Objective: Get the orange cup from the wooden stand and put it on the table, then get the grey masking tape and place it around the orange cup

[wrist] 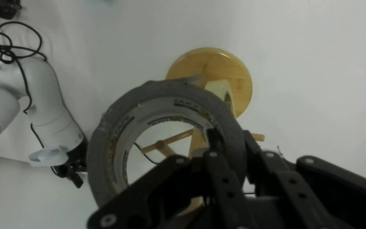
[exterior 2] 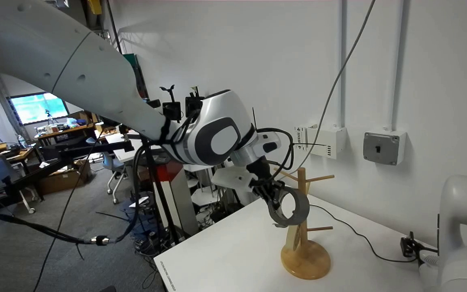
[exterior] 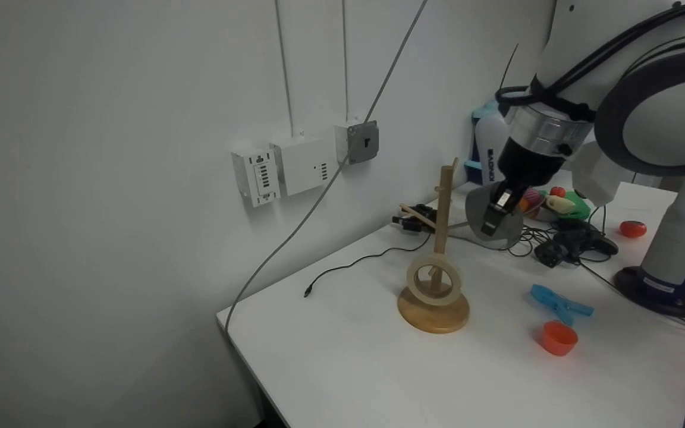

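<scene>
The hand was closed on the wall of the grey duct tape, pinching it from inside and outside, its jaws parted only by the thickness of the ring. Held at one side like this, the roll had most of its hollow centre free, which presumably suited a ring meant to pass over a cup. It hung in the air and tilted, so it would likely have to be levelled before any lowering.

Close beyond it, the wooden stand rose upright, its broad round base probably there to stop it toppling under a load on its pegs. Whether the tape was wholly clear of those pegs could not be told. A cream roll leaned or hung against the post, low down, seemingly with no part in the job.

Farther from the hand, on the white worktop, the orange cup stood mouth up, well apart from the stand; placed so, it looked ready to take the tape around it. A blue clip lay just beside it, near enough to get under the ring. Farther still were a small red object and another robot arm, apparently not needed here.
</scene>
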Available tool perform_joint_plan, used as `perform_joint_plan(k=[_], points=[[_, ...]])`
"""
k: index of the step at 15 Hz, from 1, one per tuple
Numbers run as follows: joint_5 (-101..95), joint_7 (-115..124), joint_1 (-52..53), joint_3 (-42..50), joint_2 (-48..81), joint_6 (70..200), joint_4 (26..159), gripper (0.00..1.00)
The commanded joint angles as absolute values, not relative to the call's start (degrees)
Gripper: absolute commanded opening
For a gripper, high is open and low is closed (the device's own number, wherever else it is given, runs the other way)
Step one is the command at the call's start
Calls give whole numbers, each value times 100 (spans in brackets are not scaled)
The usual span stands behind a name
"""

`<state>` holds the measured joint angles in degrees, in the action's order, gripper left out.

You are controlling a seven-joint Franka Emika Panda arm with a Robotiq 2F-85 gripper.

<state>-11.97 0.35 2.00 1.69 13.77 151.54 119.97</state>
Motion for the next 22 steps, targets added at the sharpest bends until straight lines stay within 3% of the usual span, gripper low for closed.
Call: perform_joint_plan(k=[1,13,22], points=[[-1568,418,300,312,877,14773,12289,5],[-1040,399,158,84,421,13427,12801,5],[-812,356,101,137,1137,13545,12815,5]])
